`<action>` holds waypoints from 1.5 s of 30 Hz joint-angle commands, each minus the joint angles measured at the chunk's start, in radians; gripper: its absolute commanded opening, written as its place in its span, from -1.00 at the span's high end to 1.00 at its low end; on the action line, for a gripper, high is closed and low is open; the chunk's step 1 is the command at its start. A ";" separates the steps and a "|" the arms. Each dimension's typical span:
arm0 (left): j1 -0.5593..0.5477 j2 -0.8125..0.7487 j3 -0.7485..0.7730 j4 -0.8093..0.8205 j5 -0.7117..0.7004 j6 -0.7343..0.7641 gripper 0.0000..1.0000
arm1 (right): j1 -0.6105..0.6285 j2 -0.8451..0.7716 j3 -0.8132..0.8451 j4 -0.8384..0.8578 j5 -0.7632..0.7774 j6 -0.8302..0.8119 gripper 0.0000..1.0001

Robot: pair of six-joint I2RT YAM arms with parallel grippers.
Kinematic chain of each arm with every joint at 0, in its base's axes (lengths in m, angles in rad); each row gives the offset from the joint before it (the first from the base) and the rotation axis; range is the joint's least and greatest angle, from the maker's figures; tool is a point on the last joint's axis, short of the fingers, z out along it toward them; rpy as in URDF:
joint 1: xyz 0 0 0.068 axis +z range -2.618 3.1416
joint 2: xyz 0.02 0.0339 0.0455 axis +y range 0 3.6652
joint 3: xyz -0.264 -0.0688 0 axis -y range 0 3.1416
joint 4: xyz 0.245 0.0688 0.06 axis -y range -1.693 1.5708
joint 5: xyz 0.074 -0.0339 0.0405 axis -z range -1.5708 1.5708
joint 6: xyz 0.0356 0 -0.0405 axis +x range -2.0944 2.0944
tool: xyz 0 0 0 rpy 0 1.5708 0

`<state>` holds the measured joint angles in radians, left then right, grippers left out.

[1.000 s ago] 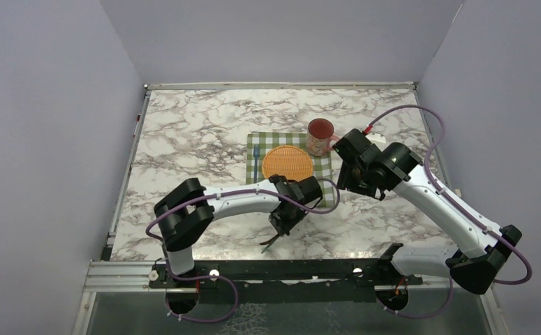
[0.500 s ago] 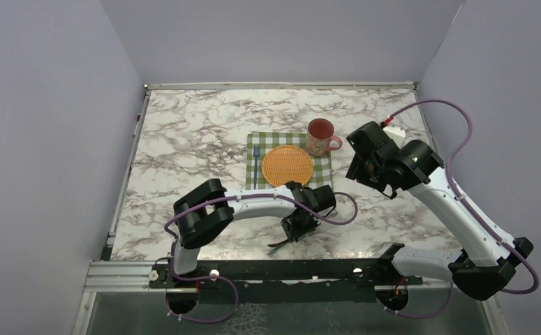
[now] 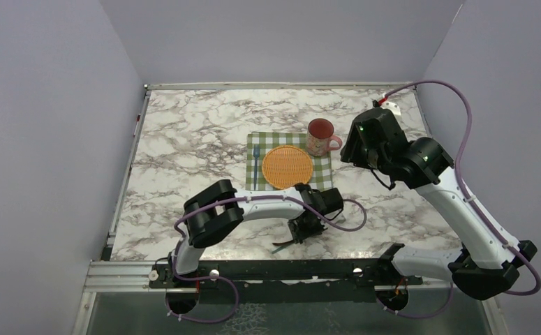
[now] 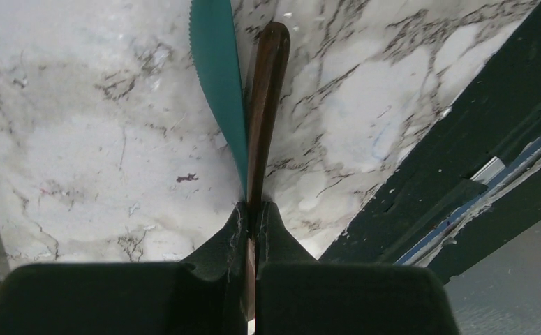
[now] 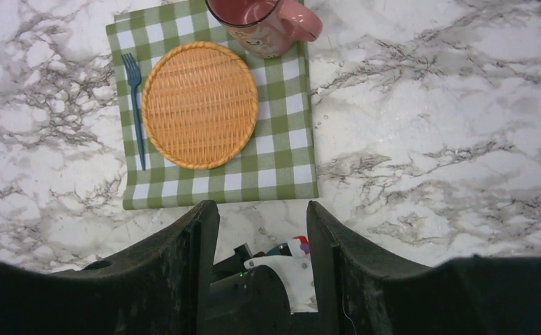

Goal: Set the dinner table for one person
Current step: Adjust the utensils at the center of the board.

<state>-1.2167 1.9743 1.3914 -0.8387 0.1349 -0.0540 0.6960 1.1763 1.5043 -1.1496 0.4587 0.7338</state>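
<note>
Moved since a second ago: my left arm is swinging further right along the near edge with the knife, while my right arm is lifting away from the mug toward the far right.
Left jaws: I am seeing them pressed together on a slim dark brown piece, with the teal serrated blade running alongside it. I am taking the teal one for the knife and the brown one for a separate utensil.
Right jaws: they are standing spread with nothing between them, looking down over the setting.
Worktop: it is carrying the checked cloth near its middle, with the woven plate on it, the blue fork just left of the plate, and the mug at the cloth's far right corner.
Knife position: it is hanging low over bare marble near the front rail, well short of the cloth.
Step in hand: I am judging this as bringing the knife in, a piece still missing.
Next move: I am expecting to need a carry forward to the plate's right side and a turn so the blade lies parallel with the fork, keeping clear of the mug handle.
</note>
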 commanded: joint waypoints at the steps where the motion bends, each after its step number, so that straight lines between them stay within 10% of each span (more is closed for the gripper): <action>1: -0.032 0.048 0.034 0.003 0.007 0.075 1.00 | -0.001 -0.001 0.019 0.075 -0.018 -0.079 -0.09; 45: -0.082 0.113 0.147 -0.078 -0.426 0.174 0.78 | -0.002 0.023 0.007 0.163 -0.132 -0.197 -0.09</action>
<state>-1.2858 2.0911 1.5547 -0.9066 -0.2363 0.1146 0.6960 1.1942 1.5097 -1.0176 0.3523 0.5484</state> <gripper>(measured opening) 0.087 0.544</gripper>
